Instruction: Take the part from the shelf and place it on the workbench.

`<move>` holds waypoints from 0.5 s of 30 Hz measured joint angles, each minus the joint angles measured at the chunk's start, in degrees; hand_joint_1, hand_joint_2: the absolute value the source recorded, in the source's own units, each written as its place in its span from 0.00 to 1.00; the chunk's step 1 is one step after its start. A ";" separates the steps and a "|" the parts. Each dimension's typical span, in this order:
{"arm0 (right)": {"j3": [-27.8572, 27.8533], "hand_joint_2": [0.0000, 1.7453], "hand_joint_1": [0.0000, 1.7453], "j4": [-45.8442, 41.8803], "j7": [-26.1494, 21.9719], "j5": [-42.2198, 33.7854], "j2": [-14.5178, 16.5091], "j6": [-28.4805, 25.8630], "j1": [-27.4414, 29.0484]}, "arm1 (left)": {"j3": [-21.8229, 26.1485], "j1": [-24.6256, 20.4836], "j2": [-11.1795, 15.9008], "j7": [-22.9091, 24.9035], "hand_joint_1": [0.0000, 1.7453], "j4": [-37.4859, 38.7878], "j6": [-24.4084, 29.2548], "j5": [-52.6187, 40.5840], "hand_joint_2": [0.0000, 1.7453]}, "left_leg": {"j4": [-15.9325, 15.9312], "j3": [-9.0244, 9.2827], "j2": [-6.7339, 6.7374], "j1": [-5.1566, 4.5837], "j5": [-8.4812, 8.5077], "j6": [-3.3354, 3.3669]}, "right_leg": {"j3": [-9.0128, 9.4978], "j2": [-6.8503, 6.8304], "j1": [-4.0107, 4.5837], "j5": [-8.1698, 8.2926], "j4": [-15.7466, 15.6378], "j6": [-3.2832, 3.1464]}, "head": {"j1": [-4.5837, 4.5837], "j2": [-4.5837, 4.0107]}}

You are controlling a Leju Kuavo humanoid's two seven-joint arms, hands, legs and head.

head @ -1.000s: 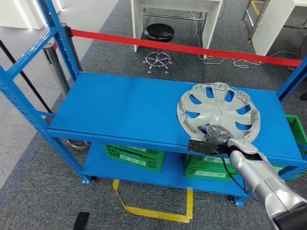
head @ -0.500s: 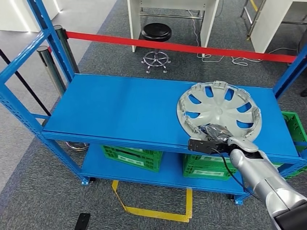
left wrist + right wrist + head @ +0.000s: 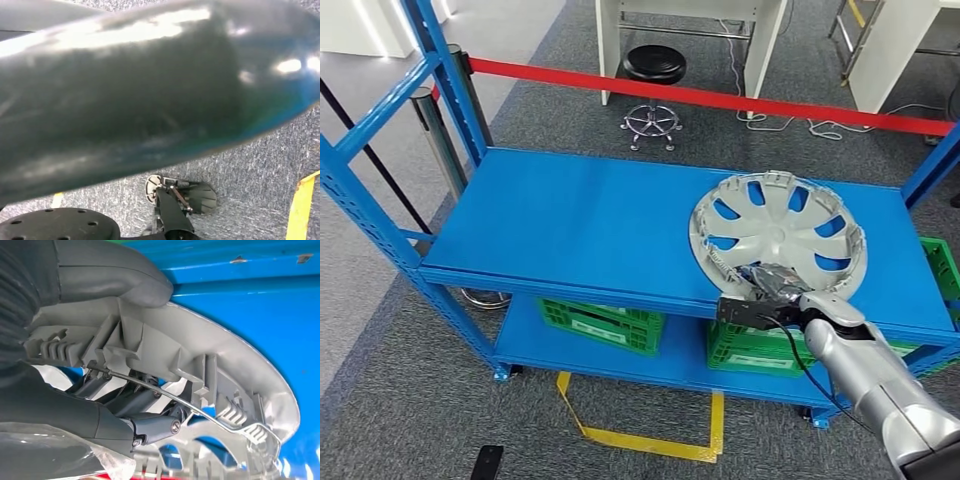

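Right hand (image 3: pixel 773 285) clamped on the near rim of the hubcap (image 3: pixel 776 232) — thumb on one face, darker fingers on the other.

In the right wrist view the thick grey thumb (image 3: pixel 113 277) presses on the hubcap's outer edge (image 3: pixel 241 370) while the dark fingers (image 3: pixel 124 410) hook behind its ribbed inner side, against the wire ring and clips. Just beyond the fingers, the silver hubcap lies inner side up on the blue top deck of the shelf (image 3: pixel 569 225), towards its right end, its near edge at the deck's front lip where the hand holds it. Below the fingers, green crates (image 3: pixel 601 324) sit on the lower deck. Further out — yellow floor tape (image 3: pixel 644 440) in front of the shelf, a red barrier strap (image 3: pixel 697 98) and a black stool (image 3: pixel 653 66) behind it. Whether the left hand's fingers are apart or together cannot be told.
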 joint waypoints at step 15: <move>-0.10 1.00 1.00 -7.46 0.75 0.39 -1.74 -3.86 3.66 | 0.68 0.71 0.15 -0.81 0.00 0.00 -0.06 0.33 0.00 | 5.10 -2.58 -0.07 0.05 -1.08 -1.93 | 1.89 -0.09 0.34 0.85 -3.51 -2.10 | -0.53 -0.01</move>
